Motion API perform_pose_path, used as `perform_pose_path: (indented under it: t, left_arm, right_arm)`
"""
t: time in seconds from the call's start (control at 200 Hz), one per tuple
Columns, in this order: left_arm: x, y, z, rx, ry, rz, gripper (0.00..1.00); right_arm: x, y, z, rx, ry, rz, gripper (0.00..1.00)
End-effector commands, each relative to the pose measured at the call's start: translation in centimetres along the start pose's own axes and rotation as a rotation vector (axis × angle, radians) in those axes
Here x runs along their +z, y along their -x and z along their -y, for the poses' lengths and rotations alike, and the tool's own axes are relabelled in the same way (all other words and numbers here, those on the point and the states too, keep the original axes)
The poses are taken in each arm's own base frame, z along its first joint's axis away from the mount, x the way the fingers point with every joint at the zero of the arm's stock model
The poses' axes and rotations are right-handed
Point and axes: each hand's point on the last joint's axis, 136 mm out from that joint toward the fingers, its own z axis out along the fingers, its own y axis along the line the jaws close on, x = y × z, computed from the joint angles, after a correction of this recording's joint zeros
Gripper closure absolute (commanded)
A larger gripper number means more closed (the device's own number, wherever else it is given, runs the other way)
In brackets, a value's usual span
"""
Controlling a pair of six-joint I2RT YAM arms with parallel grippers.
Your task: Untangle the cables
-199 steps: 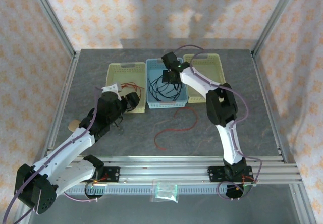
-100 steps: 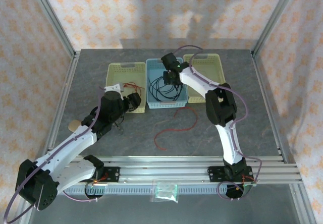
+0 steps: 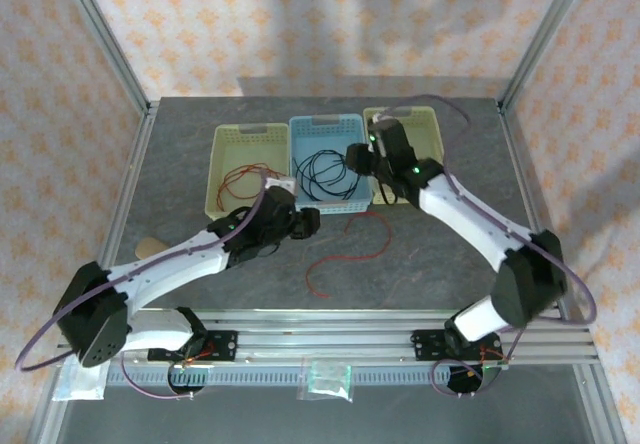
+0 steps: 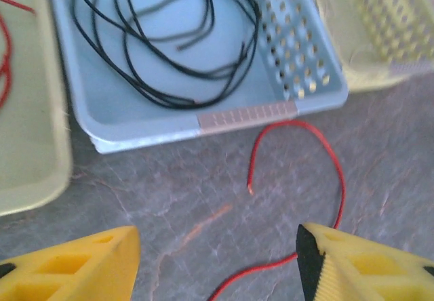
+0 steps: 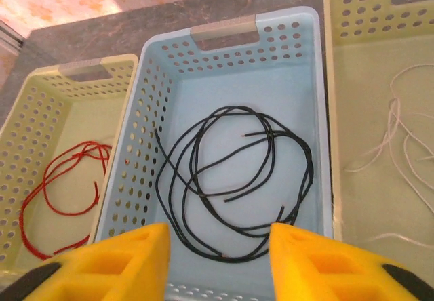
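Black cable (image 5: 237, 189) inside blue basket (image 5: 224, 30), red cable (image 4: 337, 172) just outside it, left gripper (image 4: 217, 236) and right gripper (image 5: 218, 236) gaping, empty.

Black cable (image 5: 178, 153) loops in the pale blue basket (image 5: 224, 33) ahead of the right gripper (image 5: 218, 247), yellow fingers (image 5: 308, 264); red cable (image 5: 47, 173) left, white cable (image 5: 392, 111) right, pale yellow baskets (image 5: 88, 70).

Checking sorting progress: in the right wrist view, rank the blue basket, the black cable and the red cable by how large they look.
1. The blue basket, largest.
2. The black cable, with loops spanning most of that basket's floor.
3. The red cable, a narrower coil and the smallest.
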Motion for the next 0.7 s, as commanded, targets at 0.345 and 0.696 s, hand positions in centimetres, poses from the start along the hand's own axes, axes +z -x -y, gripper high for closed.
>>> perform_pose_path:
  t: [0.345,0.696]
  left_arm:
    - [4.8,-4.3,5.0,0.308,-0.016,-0.263,0.35]
    - [8.7,-7.6,10.2,0.467,-0.036,-0.383,0.38]
  right_arm:
    - [-5.2,-5.8,9.8,0.289,-0.04,0.009,0.2]
    - [-6.9,-8.4,13.5,0.648,0.056,-0.203,0.14]
